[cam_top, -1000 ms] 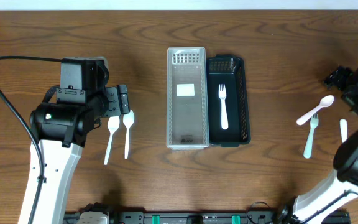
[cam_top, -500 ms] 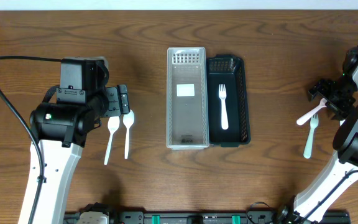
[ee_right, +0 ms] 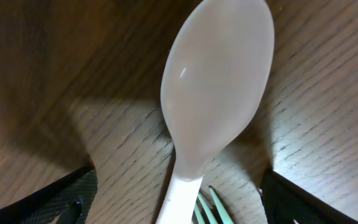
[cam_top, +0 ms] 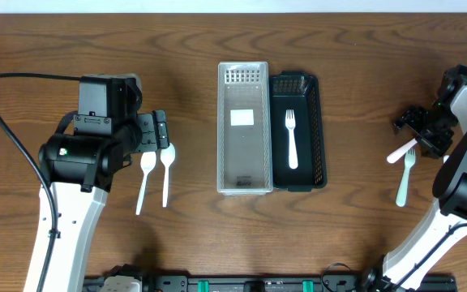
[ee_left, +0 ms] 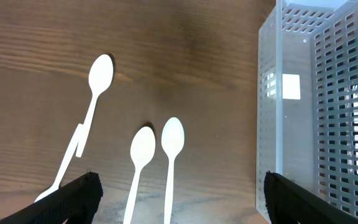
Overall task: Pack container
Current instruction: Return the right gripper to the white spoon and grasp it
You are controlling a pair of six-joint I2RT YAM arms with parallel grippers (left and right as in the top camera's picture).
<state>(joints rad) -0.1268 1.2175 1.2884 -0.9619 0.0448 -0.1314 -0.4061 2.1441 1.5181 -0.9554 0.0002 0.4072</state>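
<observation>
A clear slotted container [cam_top: 243, 128] stands beside a black basket [cam_top: 300, 174] that holds a white fork [cam_top: 291, 138]. My left gripper [cam_top: 161, 130] is open and empty above two white spoons [cam_top: 147, 174] [cam_top: 167, 170]. The left wrist view shows three spoons [ee_left: 98, 81] [ee_left: 143, 149] [ee_left: 171, 140] ahead of the open jaws [ee_left: 182, 202], with the clear container [ee_left: 309, 106] to the right. My right gripper [cam_top: 419, 130] is open and low over a pale pink spoon [cam_top: 399, 152]. In the right wrist view its fingers [ee_right: 179, 205] straddle that spoon [ee_right: 219, 81], and pale green fork tines [ee_right: 213, 208] touch the handle.
A pale green fork [cam_top: 404, 180] lies on the wooden table just below the pink spoon at the right. The left arm's black cable [cam_top: 6, 122] loops over the table's left side. The two containers stand side by side in the middle.
My right gripper has moved left and down from the table's right edge onto the bowl end of the pink spoon. The left arm has not moved.
</observation>
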